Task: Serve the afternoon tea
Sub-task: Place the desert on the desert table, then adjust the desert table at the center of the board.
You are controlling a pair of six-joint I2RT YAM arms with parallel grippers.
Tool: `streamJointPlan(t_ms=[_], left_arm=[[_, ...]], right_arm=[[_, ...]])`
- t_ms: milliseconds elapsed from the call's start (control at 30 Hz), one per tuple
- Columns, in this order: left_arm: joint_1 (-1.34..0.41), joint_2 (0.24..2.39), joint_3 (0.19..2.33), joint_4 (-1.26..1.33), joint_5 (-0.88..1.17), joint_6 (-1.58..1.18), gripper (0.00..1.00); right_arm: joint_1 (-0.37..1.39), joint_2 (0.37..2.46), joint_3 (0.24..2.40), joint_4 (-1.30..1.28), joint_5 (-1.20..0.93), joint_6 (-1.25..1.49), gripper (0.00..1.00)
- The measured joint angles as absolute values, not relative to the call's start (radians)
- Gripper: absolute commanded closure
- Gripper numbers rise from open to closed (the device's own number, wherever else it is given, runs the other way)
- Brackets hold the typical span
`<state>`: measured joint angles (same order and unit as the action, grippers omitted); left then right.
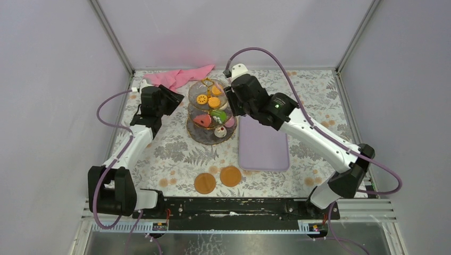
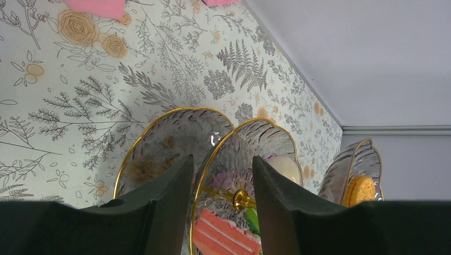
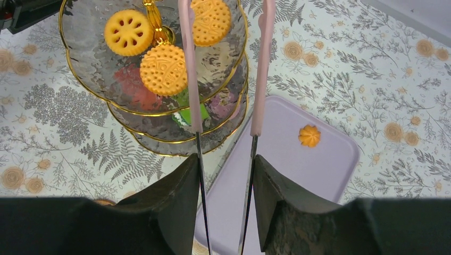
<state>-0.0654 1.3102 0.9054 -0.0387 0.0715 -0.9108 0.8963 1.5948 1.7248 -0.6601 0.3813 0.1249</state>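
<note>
Jaws of my left gripper (image 2: 222,162) stand parted, in the air to the left of the glass stand (image 1: 199,137), clear of its rims. That stand sits upper centre in the top view. My right gripper (image 3: 225,162) is clamped on the pink tongs (image 3: 187,64), their arms splayed over the top tier. Three orange biscuits (image 3: 163,69) lie there, upper left. One small orange pastry (image 3: 309,135) rests on the lilac tray (image 3: 298,175), right of centre.
</note>
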Motion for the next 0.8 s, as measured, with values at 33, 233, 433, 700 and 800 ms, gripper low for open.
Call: streamJointPlan(t_ms=[33, 233, 433, 700, 800], left_arm=[[-0.065, 1.307, 0.905, -0.039, 0.072, -0.911, 0.48], [-0.065, 1.276, 0.9, -0.042, 0.074, -0.91, 0.47], [-0.072, 1.198, 0.847, -0.051, 0.091, -0.906, 0.46], [-0.109, 1.097, 0.72, -0.074, 0.089, -0.908, 0.43], [-0.139, 1.088, 0.687, -0.075, 0.085, -0.918, 0.42]], right_arm=[[0.896, 1.583, 1.716, -0.661, 0.382, 0.128, 0.56], [0.896, 1.5, 1.642, -0.653, 0.393, 0.14, 0.56], [0.896, 1.407, 1.538, -0.64, 0.429, 0.166, 0.56], [0.891, 1.31, 1.394, -0.628, 0.502, 0.222, 0.56], [0.878, 1.308, 1.354, -0.616, 0.517, 0.242, 0.56]])
